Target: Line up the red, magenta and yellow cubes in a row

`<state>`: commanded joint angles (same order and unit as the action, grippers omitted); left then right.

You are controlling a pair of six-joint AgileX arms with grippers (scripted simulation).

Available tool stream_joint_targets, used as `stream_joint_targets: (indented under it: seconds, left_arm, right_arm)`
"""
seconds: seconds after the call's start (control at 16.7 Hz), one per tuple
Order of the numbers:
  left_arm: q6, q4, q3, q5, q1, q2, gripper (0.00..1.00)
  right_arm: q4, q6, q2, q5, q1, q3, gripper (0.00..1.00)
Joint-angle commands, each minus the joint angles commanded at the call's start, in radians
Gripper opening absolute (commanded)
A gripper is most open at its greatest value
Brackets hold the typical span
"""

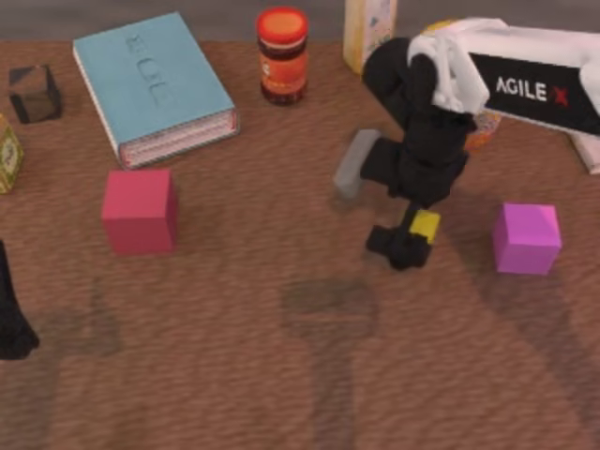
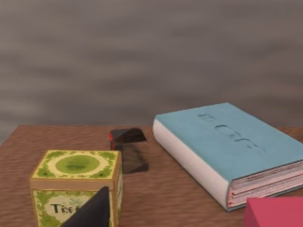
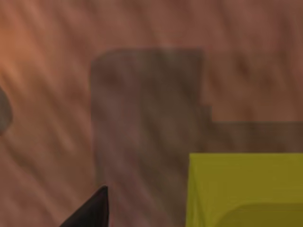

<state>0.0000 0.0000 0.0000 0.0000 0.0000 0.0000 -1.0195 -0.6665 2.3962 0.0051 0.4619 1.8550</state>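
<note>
R gripper (image 1: 410,236) hung mid-table, raised above the surface w/ its shadow below, fingers open above the yellow cube (image 1: 425,225); the wrist view showed that cube (image 3: 246,189) on the table below, at the lower right. Magenta cube (image 1: 527,238) sat on the table near the claw, twd the right edge. Red cube (image 1: 141,210) lay well apart, twd the left. L gripper (image 1: 11,319) was parked at the left edge; can't tell its fingers.
</note>
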Motion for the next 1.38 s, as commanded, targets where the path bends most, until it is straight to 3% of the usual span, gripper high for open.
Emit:
stream_joint_targets:
  seconds: [0.36, 1.14, 1.38]
  left_arm:
    - [0.0, 0.0, 0.0, 0.0, 0.0, 0.0, 1.0]
    - [0.0, 0.0, 0.0, 0.0, 0.0, 0.0, 1.0]
    - [0.0, 0.0, 0.0, 0.0, 0.0, 0.0, 1.0]
  right_arm:
    - [0.047, 0.0, 0.02, 0.0, 0.001, -0.037, 1.0]
    - [0.047, 0.0, 0.02, 0.0, 0.001, -0.037, 0.02]
    - [0.047, 0.0, 0.02, 0.0, 0.001, -0.037, 0.0]
